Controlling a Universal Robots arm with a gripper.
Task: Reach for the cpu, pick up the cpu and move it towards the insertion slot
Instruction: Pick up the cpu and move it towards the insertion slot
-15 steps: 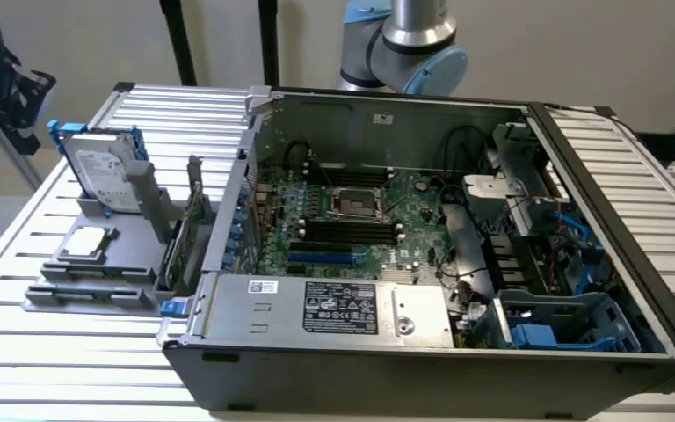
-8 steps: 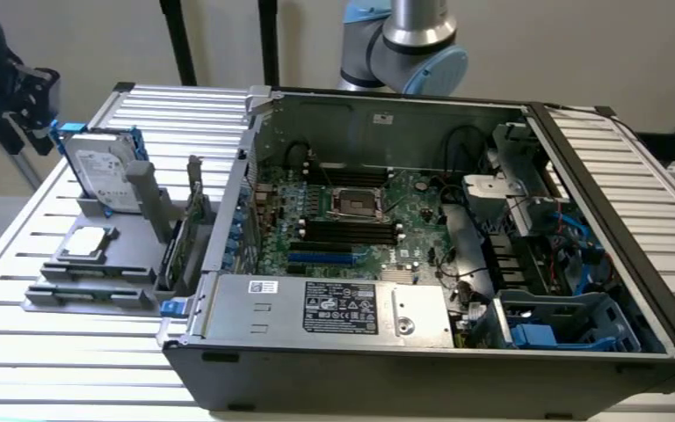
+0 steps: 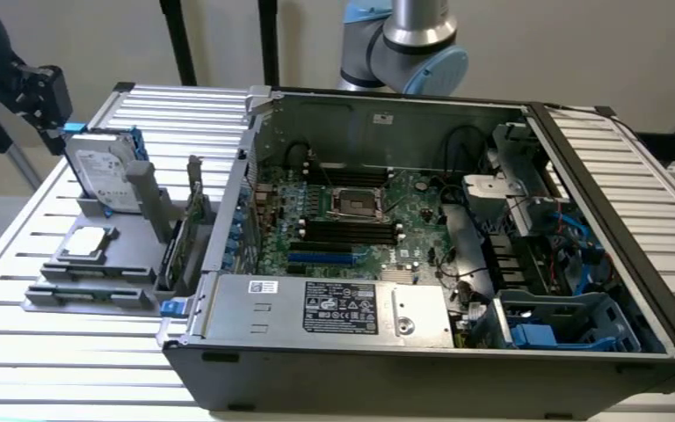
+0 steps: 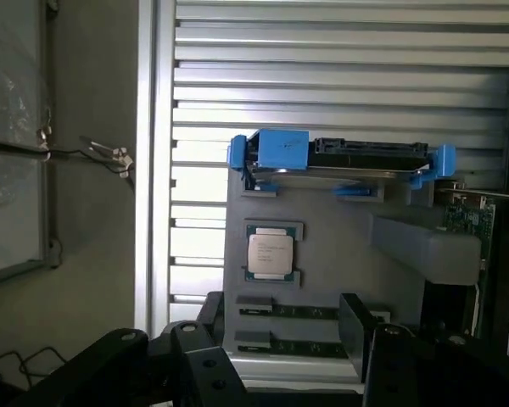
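**Item 1. Gripper** [image 4: 280,303]: black, two-fingered. The fingers [image 4: 356,331] are standing apart with nothing sitting between them. The frame edge is cutting off the body, so little beyond the finger ends and their mounts is showing.

**Item 2. Memory sticks** [image 4: 288,312]: two, lying in slots of the grey tray [image 4: 339,263], just ahead of the fingertips. The fingers are partly covering their ends.

**Item 3. Cpu** [image 4: 271,254]: lying flat in its own recess of the tray, metal top facing up, with printing too small to read. It is sitting beyond the memory sticks from the gripper, clear of both fingers and roughly in line with the gap between them.

**Item 4. Hard drive** [image 4: 348,153]: standing on edge in blue rails, on the far side of the cpu from the gripper.

**Item 5. Arm** [image 3: 420,40]: rising behind the case, its upper part running out of frame.

**Item 6. Computer case** [image 3: 431,369]: lying open on the slatted table [image 3: 32,352], to the exterior view's right of the tray.

**Item 7. Insertion slot** [image 3: 358,204]: sitting in the green board inside the case, well apart from the cpu, with the case wall standing between them. Its dark centre is hard to make out.
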